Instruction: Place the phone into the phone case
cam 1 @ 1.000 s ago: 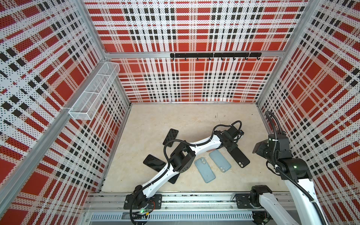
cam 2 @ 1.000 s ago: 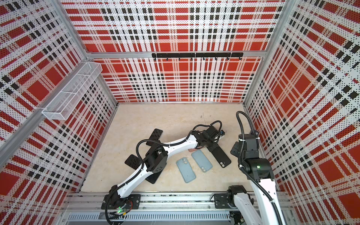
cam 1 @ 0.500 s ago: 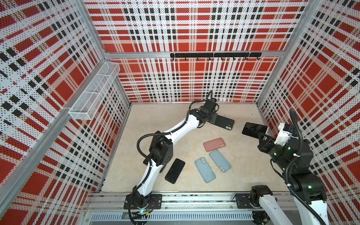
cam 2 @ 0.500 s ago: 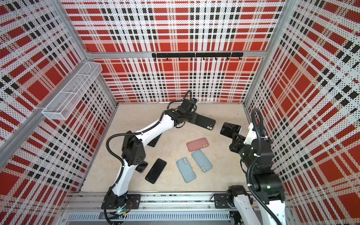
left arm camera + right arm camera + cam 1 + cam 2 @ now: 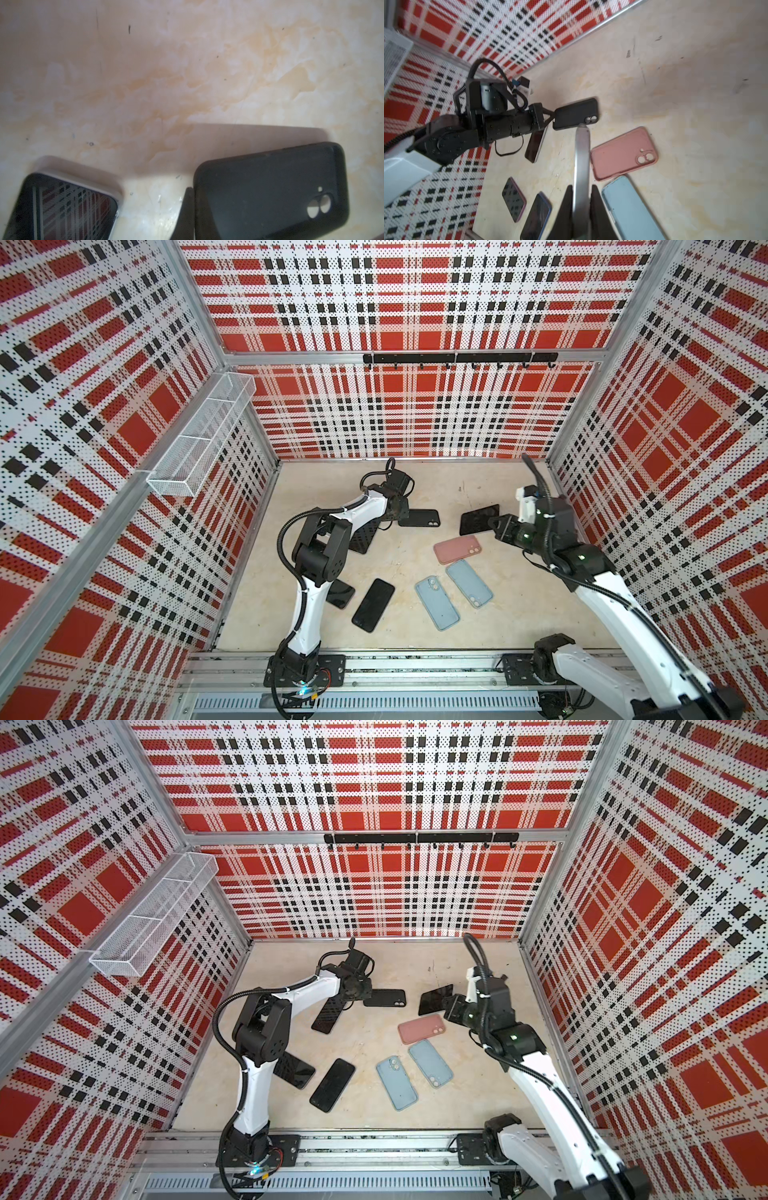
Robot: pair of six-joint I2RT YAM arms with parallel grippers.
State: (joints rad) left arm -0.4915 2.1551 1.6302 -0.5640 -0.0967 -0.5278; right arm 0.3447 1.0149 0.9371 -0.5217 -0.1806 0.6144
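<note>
Right wrist view: right gripper (image 5: 581, 187) clamped on a phone (image 5: 581, 149) held edge-on; left gripper (image 5: 551, 117) pinching the black case (image 5: 575, 114) (table (image 5: 187, 72) shows through its lens cutouts).

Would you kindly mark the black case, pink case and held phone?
black case (image 5: 419, 517): in a top view, centre.
pink case (image 5: 457, 549): in a top view, centre.
held phone (image 5: 478, 520): in a top view, centre.

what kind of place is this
Likely a robot test cell, not a home: left arm and right arm bolted to a rail, plaid perforated walls boxing the table, a pink case among scattered phones.
</note>
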